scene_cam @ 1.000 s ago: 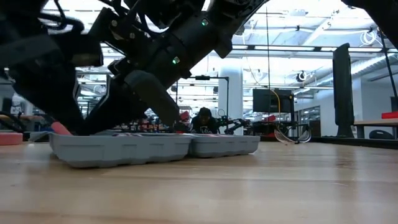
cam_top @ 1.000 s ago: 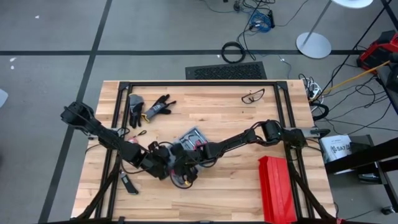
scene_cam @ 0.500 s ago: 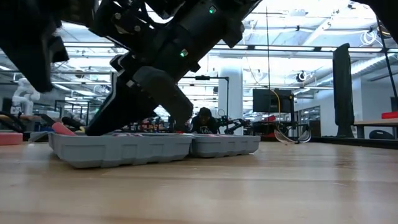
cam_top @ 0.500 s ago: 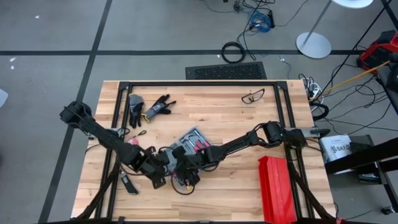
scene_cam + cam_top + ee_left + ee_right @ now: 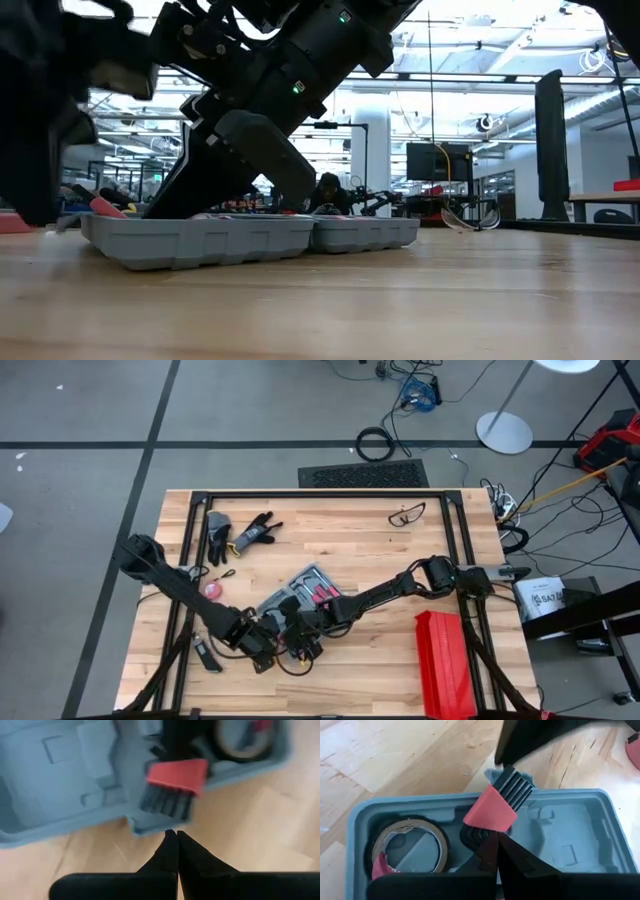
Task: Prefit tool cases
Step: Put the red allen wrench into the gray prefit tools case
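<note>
Tool case (image 5: 300, 592) lies open and flat, center-low in the high view, on the wooden table (image 5: 350, 550); in the low view it shows as two grey trays side by side at lower left. Inside: a tape roll (image 5: 410, 845) in a round slot, and a red-and-black tool (image 5: 497, 802) at the case's edge, its black ribbed end past the rim. Whether it is seated in its slot I cannot tell.

Right gripper (image 5: 496, 837) has fingers pressed together, holding nothing, tips right at the red-and-black tool, apparently pushing on it. Left gripper (image 5: 174, 837) also fully closed and empty, tips over bare wood just beside the case rim, facing the same tool from outside.

Step, as a judgement: seating a tool into its moulded slot, both closed tips acting as pushers. Next move probably calls for a nudge or press so the tool drops fully in, without sliding the case.

Elsewhere: gloves (image 5: 240, 532) upper left, glasses (image 5: 407, 514) upper right, red box (image 5: 445, 660) lower right.
</note>
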Controlling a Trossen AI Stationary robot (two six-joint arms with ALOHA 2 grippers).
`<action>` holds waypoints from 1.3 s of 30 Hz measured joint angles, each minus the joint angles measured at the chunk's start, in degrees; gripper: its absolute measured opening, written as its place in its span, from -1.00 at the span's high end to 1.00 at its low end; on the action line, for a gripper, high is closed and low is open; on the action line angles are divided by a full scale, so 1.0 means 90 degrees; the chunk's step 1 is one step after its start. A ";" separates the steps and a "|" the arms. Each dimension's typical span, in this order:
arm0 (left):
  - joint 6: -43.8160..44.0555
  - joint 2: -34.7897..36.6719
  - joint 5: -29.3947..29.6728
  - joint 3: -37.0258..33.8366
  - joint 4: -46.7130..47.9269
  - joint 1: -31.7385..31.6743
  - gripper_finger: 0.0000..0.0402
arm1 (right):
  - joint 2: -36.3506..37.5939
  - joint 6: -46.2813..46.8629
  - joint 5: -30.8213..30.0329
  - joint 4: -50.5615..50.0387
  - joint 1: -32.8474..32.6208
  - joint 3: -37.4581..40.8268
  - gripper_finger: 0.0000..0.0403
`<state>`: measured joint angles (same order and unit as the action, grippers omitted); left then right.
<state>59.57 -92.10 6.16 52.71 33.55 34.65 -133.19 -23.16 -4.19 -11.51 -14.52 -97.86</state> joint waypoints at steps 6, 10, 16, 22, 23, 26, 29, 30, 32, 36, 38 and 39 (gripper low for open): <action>-0.0180 -0.0408 0.0131 0.0000 -0.0065 -0.0136 1.00 | -0.0015 0.0110 0.0317 0.0066 0.0010 0.0010 1.00; -0.0183 -0.0374 0.0141 0.0000 -0.0072 -0.0181 1.00 | -0.0022 0.0125 0.0359 0.0129 0.0005 0.0017 1.00; -0.0206 -0.0190 0.0219 0.0051 -0.0213 -0.0187 1.00 | -0.0024 0.0018 0.0495 0.0372 0.0000 0.0017 1.00; -0.0473 -0.0189 0.0456 0.0185 -0.0218 -0.0285 1.00 | -0.0024 -0.0002 0.0506 0.0406 0.0000 0.0018 1.00; -0.0516 -0.0189 0.0474 0.0185 -0.0220 -0.0316 1.00 | -0.0024 -0.0010 0.0507 0.0411 0.0002 0.0017 1.00; -0.0700 -0.0189 0.0535 0.0185 -0.0227 -0.0443 1.00 | -0.0024 -0.0047 0.0491 0.0422 0.0005 0.0018 1.00; -0.0897 -0.0189 0.0619 0.0185 -0.0267 -0.0580 1.00 | -0.0024 -0.0062 0.0463 0.0448 0.0007 0.0024 1.00; -0.0961 -0.0189 0.0671 0.0185 -0.0293 -0.0611 1.00 | -0.0024 -0.0073 0.0476 0.0507 0.0007 0.0027 1.00; -0.1069 -0.0187 0.0847 0.0189 -0.0378 -0.0648 1.00 | -0.0029 -0.0129 0.0440 0.0644 0.0005 0.0027 1.00; -0.1248 -0.0187 0.1099 0.0275 -0.0268 -0.0640 1.00 | -0.0029 -0.0262 -0.0011 0.0715 -0.0030 0.0027 1.00; -0.1280 -0.0187 0.1113 0.0304 -0.0257 -0.0631 1.00 | -0.0023 -0.0301 -0.0089 0.0739 -0.0042 0.0027 1.00; -0.1280 -0.0187 0.1122 0.0313 -0.0255 -0.0624 1.00 | -0.0021 -0.0312 -0.0097 0.0744 -0.0044 0.0027 1.00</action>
<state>48.05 -93.78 16.26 55.53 31.26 29.03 -133.37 -25.96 -5.06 -4.81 -14.92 -97.62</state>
